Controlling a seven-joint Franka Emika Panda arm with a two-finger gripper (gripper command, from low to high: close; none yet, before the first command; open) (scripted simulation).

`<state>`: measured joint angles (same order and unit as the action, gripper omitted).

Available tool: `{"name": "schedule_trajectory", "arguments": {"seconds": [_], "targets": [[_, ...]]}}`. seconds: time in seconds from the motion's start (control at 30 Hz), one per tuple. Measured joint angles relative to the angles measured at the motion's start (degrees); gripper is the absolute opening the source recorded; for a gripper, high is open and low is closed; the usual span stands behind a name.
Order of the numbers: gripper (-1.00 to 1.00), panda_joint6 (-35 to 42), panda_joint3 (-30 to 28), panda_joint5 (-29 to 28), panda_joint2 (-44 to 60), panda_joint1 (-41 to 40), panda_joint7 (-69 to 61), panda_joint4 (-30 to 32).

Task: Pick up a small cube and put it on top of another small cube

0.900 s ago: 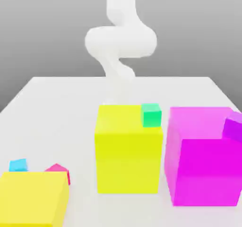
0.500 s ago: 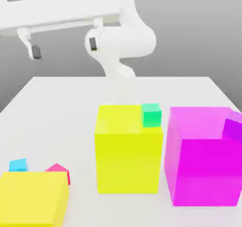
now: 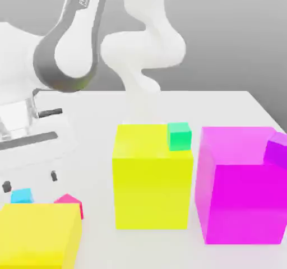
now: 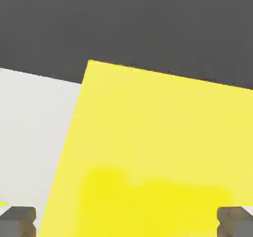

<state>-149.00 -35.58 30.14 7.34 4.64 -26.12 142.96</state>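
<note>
We see the gripper (image 3: pixel 29 181) low at the exterior view's left, its two dark fingertips (image 3: pixel 54 176) spread wide apart with nothing between them, hanging just above the small cyan cube (image 3: pixel 22 195). That cube rests on the table (image 3: pixel 224 105), partly hidden behind the near yellow block (image 3: pixel 38 234), which the frame cuts off. Just beside it toward the exterior view's right sits the pink-red cube (image 3: pixel 69 202), also half hidden. In the hand view the near yellow block (image 4: pixel 158 152) sits between both fingertips (image 4: pixel 19 220). The white table carries another yellow block (image 3: pixel 151 178) bearing a green cube (image 3: pixel 179 136), and a magenta block (image 3: pixel 241 184) with a purple cube (image 3: pixel 277 152) cut by the edge. The backdrop is plain grey.
</note>
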Motion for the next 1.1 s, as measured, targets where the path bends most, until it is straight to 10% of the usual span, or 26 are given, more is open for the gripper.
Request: {"name": "schedule_trajectory", "arguments": {"seconds": [0.23, 0.47, 0.5, 0.7, 1.1], "targets": [[0.0, -7.2, -3.2, -3.3, 7.8, -4.9, -9.2, 3.4], [0.0, -13.7, 9.0, 9.1, 17.9, -15.4, -19.6, 0.4], [-1.0, -14.3, 10.3, 10.4, 18.9, -16.5, -20.6, 0.1], [-1.0, -14.4, 11.0, 11.0, 19.3, -17.0, -21.2, -0.1], [-1.0, -6.3, -5.1, -8.6, 5.7, -2.9, -3.1, 4.8]]}}
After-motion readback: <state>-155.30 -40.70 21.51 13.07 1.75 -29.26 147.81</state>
